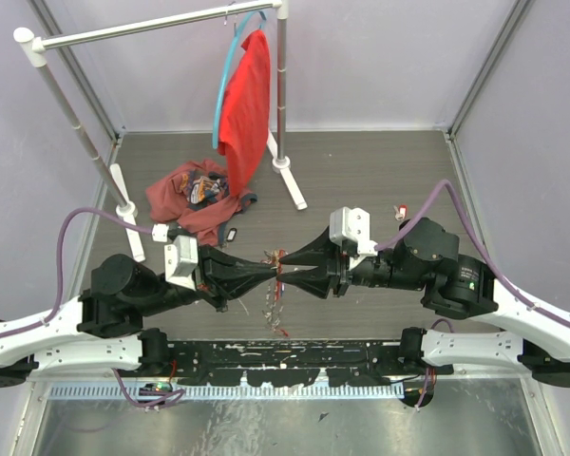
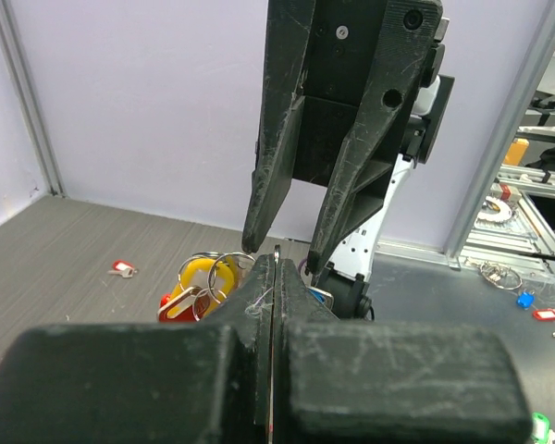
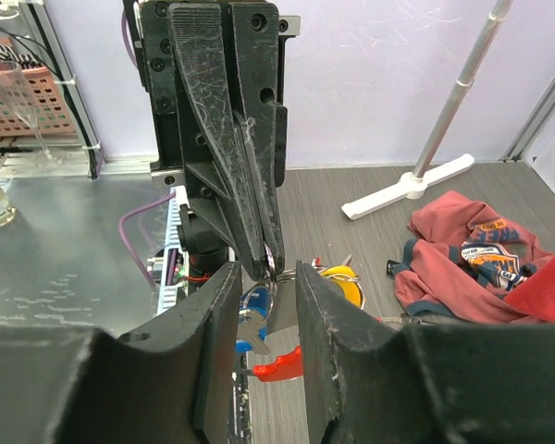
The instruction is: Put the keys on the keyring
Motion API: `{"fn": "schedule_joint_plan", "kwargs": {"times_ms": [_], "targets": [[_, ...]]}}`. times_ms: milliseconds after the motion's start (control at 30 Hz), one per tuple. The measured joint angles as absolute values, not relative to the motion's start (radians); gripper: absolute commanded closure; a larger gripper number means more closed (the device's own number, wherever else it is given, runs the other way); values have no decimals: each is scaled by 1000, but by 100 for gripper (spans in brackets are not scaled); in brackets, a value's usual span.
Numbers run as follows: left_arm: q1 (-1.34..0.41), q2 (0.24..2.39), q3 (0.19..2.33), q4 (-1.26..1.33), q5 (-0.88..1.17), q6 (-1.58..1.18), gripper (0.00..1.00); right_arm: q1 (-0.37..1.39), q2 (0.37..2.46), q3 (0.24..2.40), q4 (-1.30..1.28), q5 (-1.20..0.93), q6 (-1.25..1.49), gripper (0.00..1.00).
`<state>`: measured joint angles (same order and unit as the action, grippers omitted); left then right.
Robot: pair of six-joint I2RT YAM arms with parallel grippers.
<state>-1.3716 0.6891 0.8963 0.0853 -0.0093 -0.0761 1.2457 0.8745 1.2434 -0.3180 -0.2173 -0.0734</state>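
My left gripper (image 1: 275,269) is shut on the keyring (image 2: 277,249), a thin metal ring whose edge pokes up between the pinched fingertips, held above the table. From it hang a yellow tag (image 2: 202,276), a red tag (image 3: 284,363), a blue-headed key (image 3: 256,305) and a bead chain (image 1: 280,321). My right gripper (image 3: 268,274) faces it tip to tip, open, with its fingers (image 2: 262,208) either side of the ring and the left fingertips. A loose key with a red tag (image 1: 399,209) lies on the table to the right, apart from both grippers.
A white clothes rack (image 1: 285,114) stands at the back with a red shirt (image 1: 245,109) on a blue hanger. A red garment (image 1: 192,195) lies heaped at its foot, with a black fob (image 1: 232,234) beside it. Pale lavender walls close in the table.
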Motion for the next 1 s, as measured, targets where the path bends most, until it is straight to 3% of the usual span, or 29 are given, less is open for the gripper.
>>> {"fn": "schedule_joint_plan", "kwargs": {"times_ms": [633,800,1000], "targets": [[-1371,673,896,86,-1,-76,100,1245,886,1232,-323,-216,-73,69],[-1371,673,896,86,3,-75,100,1246,888,1232,-323,-221,-73,81],[-1371,673,897,86,8,-75,100,1246,890,1232,-323,-231,-73,87]]}}
